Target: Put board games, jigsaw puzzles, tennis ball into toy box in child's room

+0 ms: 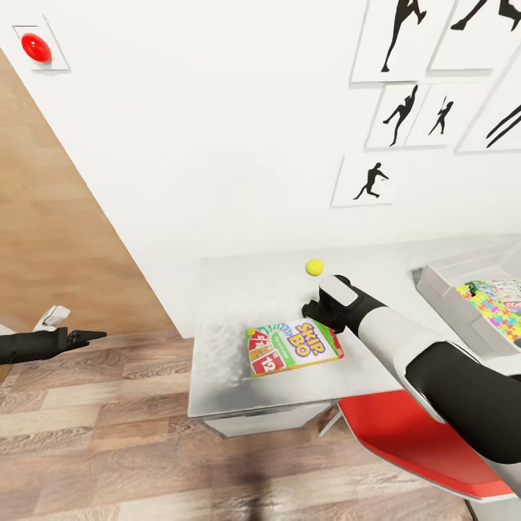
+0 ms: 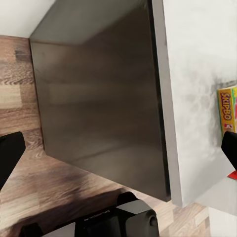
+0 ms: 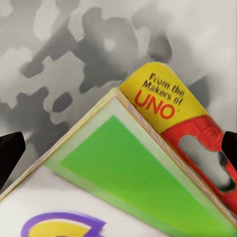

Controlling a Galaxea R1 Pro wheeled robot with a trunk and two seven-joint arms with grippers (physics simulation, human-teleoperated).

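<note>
Reaching over the long light grey-white table point(image 1: 239, 347), the right gripper point(image 1: 318, 310) hangs just above the far corner of the flat white, green and red SKIP-BO board game box point(image 1: 293, 348). In the right wrist view its two dark fingertips point(image 3: 10, 153) stand wide apart at either edge of the picture, with a corner of the SKIP-BO box point(image 3: 148, 163) between them and nothing clamped; whether they already touch the cardboard I cannot tell.

The box lies flat near the front edge of the table, its long axis running roughly along that edge and tipped slightly. It sits directly under and a little nearer the robot than the right gripper, so the coming move looks like a short descent and a pinch across a corner or short side. The small yellow-green tennis ball point(image 1: 314, 267) rests beyond the SKIP-BO box, towards the wall. The shallow light grey toy box point(image 1: 449, 289) stands well to the right of the SKIP-BO box, with a bright multicoloured jigsaw puzzle mat point(image 1: 496, 310) inside it.

The left gripper point(image 1: 90, 336) is held out over the wooden floor point(image 1: 108, 434), well apart from the SKIP-BO box, its fingers spread and empty. The right arm is clearly the nearer one.
</note>
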